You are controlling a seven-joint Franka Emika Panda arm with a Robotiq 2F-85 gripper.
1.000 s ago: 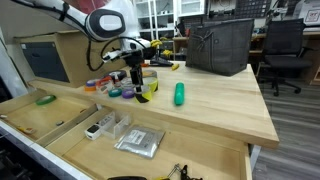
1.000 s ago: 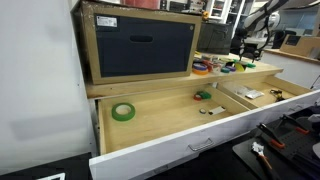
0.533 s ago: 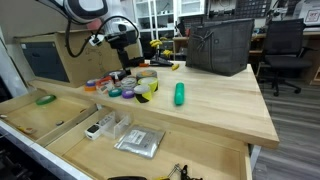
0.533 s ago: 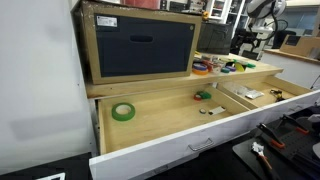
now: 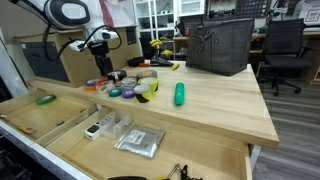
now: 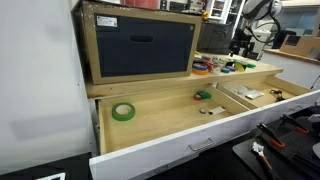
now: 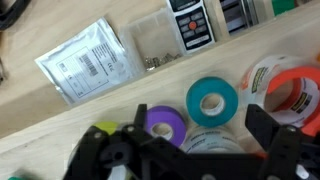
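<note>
Presently, a silver foil pouch with a printed label (image 5: 138, 142) lies nearest, in the open wooden drawer (image 5: 190, 150). Beyond it, the purple tape roll (image 7: 165, 122) and the teal tape roll (image 7: 212, 100) lie flat on the light wooden table top (image 5: 220, 115), neither lifted. The black gripper (image 5: 100, 66) hangs above them, its jaws wide and empty, so I judge that no pick-up has been made.

Even indoor light; wrist view blurred, exterior views small but clear.

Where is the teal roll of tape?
In the wrist view, the teal roll of tape lies on the wooden tabletop between the purple roll of tape and the orange roll of tape, right by the open gripper.
</note>
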